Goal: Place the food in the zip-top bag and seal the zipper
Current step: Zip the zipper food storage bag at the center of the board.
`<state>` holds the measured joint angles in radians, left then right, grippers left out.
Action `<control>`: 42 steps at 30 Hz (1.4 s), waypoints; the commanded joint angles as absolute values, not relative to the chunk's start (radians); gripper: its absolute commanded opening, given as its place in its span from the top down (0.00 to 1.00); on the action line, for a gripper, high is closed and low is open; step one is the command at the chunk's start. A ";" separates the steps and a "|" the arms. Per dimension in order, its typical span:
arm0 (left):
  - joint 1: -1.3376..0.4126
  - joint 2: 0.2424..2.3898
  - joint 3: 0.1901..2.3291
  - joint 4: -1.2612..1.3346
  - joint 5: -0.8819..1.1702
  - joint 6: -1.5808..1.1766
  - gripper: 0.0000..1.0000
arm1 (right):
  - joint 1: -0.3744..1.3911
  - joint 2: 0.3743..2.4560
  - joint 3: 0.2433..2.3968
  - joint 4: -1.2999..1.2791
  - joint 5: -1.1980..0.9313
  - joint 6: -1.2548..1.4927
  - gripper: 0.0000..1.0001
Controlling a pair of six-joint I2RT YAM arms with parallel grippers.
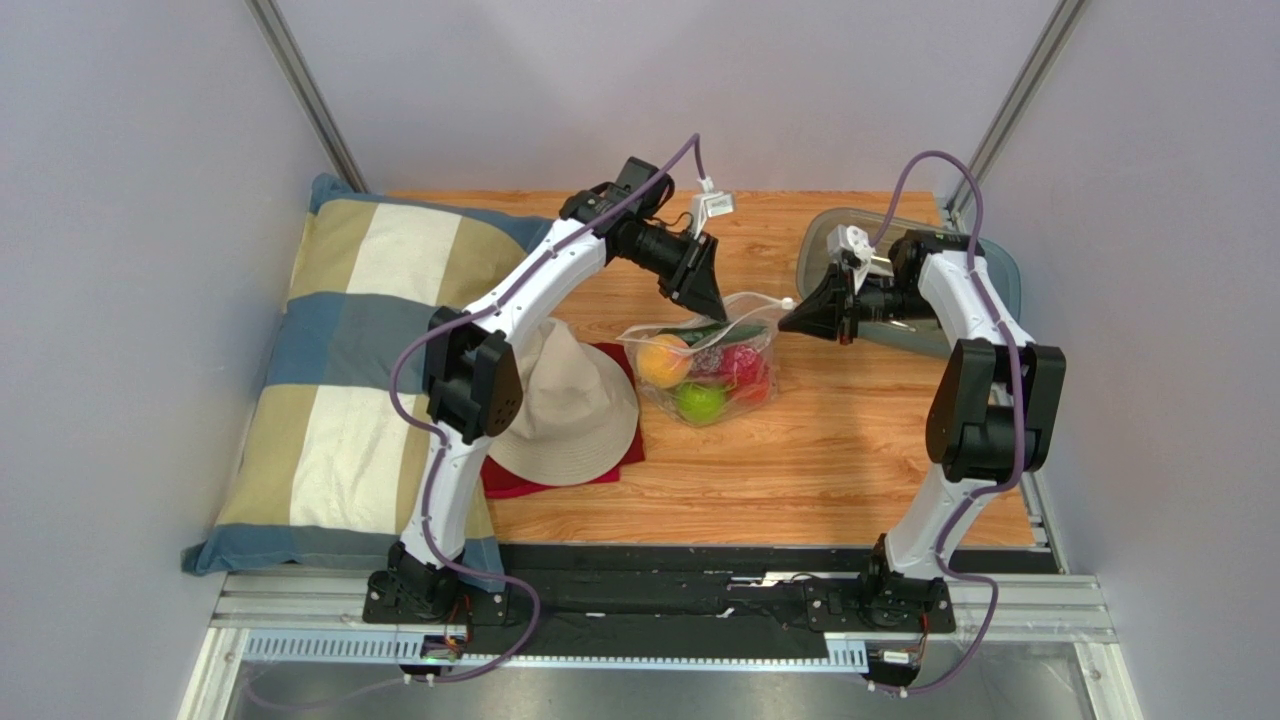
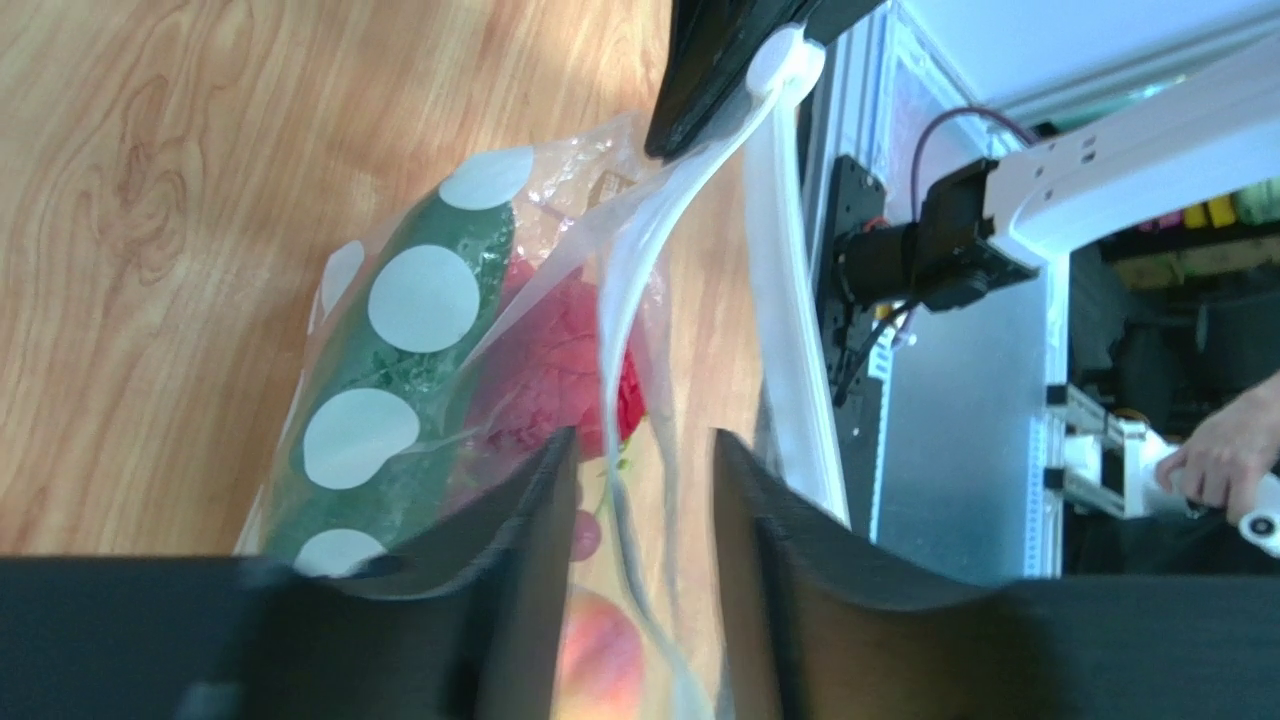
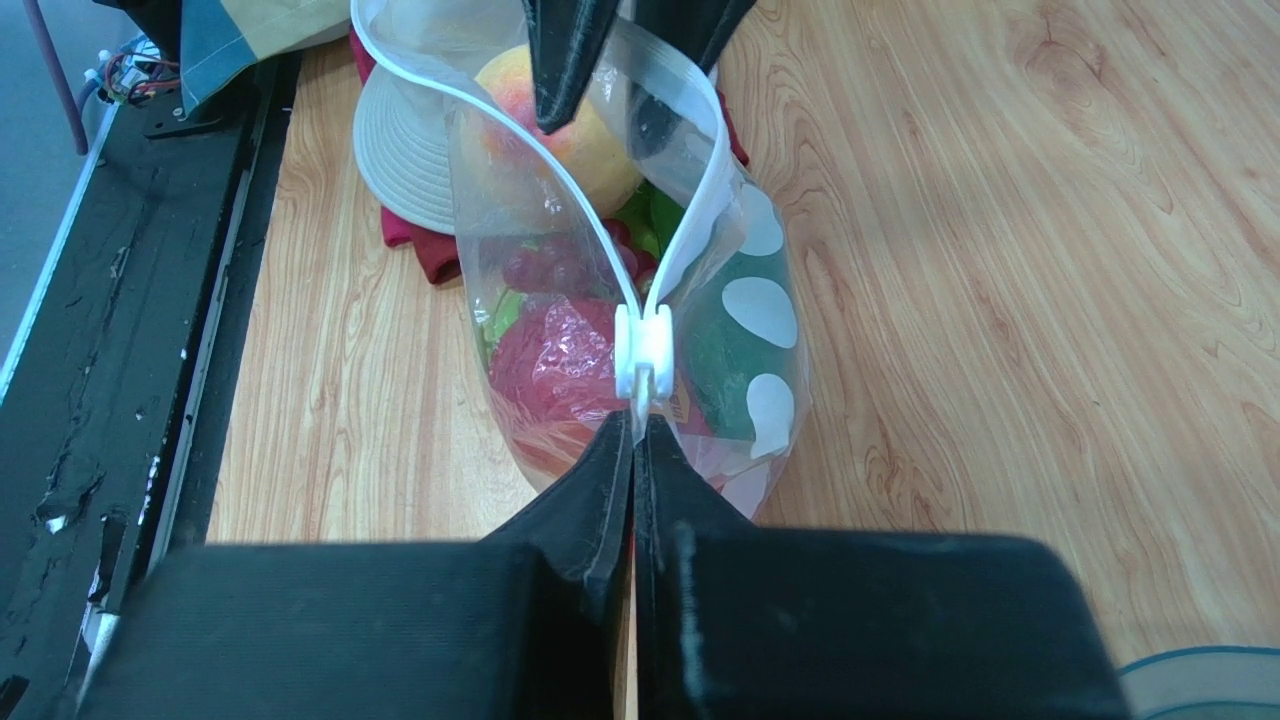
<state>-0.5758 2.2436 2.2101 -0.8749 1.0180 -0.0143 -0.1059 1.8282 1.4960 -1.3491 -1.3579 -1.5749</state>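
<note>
The zip-top bag [image 1: 706, 368], a clear floppy plastic pouch printed with white polka dots, is stood on the wooden tabletop [image 1: 842, 450] between the two grippers. Through its film an orange ball [image 1: 663, 360], a green ball [image 1: 699, 401], red fruit [image 1: 739, 368] and a dark green long piece [image 2: 484, 240] are seen. The zipper [image 2: 784, 330], a narrow press-seal strip, is parted into two bands spreading from a white slider [image 3: 643, 353]. The right gripper [image 3: 637, 428] is closed on the zipper's end just behind that slider. The left gripper [image 2: 642, 443] is held open near the middle of the bag's mouth, one band running between its fingers.
</note>
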 commanded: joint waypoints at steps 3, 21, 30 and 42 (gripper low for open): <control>-0.578 2.063 2.186 -0.703 0.960 0.048 0.36 | -0.103 1.755 1.516 -1.667 -1.397 -1.600 1.00; -0.729 2.106 2.240 -0.572 0.839 0.408 0.37 | -0.091 1.677 1.462 -1.666 -1.361 -1.718 1.00; -0.778 2.082 2.178 -0.600 0.816 0.578 0.42 | -0.078 1.641 1.454 -1.667 -1.364 -1.750 1.00; -0.781 2.094 2.171 -0.647 0.838 0.617 0.57 | -0.071 1.618 1.454 -1.667 -1.354 -1.761 1.00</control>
